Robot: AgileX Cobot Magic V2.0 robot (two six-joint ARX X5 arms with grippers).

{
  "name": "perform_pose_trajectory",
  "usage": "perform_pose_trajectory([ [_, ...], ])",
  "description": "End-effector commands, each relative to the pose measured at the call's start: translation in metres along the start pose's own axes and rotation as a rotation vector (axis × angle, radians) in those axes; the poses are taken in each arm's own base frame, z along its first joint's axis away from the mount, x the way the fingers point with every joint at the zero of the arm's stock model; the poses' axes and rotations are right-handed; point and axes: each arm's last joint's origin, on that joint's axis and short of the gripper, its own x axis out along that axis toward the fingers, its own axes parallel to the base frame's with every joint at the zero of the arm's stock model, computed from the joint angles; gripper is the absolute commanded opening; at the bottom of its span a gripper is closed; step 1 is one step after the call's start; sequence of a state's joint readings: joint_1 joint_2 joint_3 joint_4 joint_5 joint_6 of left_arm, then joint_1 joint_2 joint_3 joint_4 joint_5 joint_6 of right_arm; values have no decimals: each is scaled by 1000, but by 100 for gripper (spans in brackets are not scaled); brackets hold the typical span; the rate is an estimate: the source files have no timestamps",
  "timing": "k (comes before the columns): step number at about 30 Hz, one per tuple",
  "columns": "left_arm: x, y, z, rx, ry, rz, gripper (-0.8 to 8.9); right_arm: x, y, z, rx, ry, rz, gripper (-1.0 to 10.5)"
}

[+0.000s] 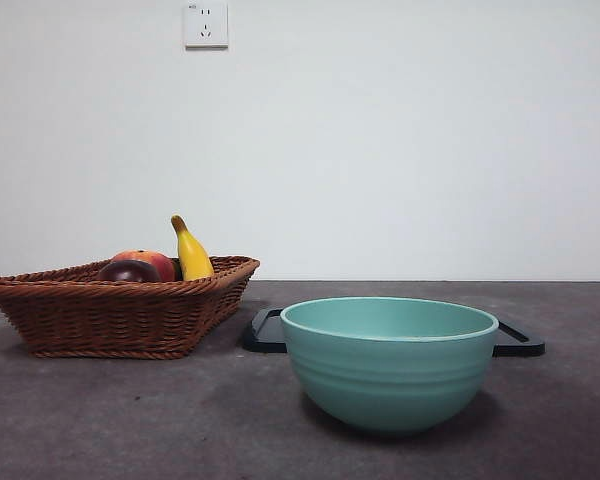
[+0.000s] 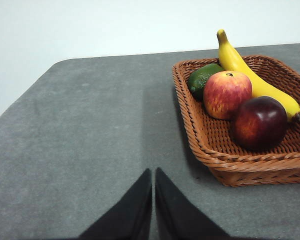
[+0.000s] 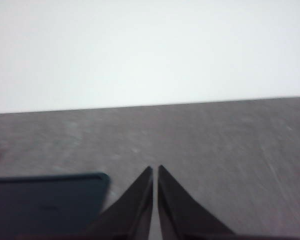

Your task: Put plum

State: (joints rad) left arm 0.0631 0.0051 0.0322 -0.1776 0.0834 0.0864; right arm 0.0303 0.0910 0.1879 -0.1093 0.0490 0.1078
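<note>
Teal bowl [image 1: 389, 360] fills lower centre; plum [image 1: 128, 271] sits untouched in basket [image 1: 110, 318] at left. Left gripper [image 2: 153, 175], jaws together, must open and reach; destination probably the bowl.

No legible text — none anywhere

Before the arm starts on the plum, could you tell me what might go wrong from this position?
1. The dark maroon plum sits in the woven wicker basket against the red-orange round fruit and the yellow banana; jaws closing on it may nudge those neighbours.
2. The plum lies near the basket's raised rim, which a low approach could catch.
3. The left gripper is shut over bare table, so it must open before descending. The right gripper waits, also shut.
</note>
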Motion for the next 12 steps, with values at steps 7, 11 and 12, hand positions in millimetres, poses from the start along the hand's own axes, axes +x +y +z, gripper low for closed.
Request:
perform_pose_trajectory([
  [7, 2, 0, -7, -10, 26, -2, 9, 5, -7, -47, 20, 41, -51, 6],
  [11, 2, 0, -7, -10, 27, -2, 8, 6, -7, -54, 17, 90, -58, 6],
  [12, 2, 0, -7, -10, 27, -2, 8, 5, -8, -54, 16, 95, -59, 6],
])
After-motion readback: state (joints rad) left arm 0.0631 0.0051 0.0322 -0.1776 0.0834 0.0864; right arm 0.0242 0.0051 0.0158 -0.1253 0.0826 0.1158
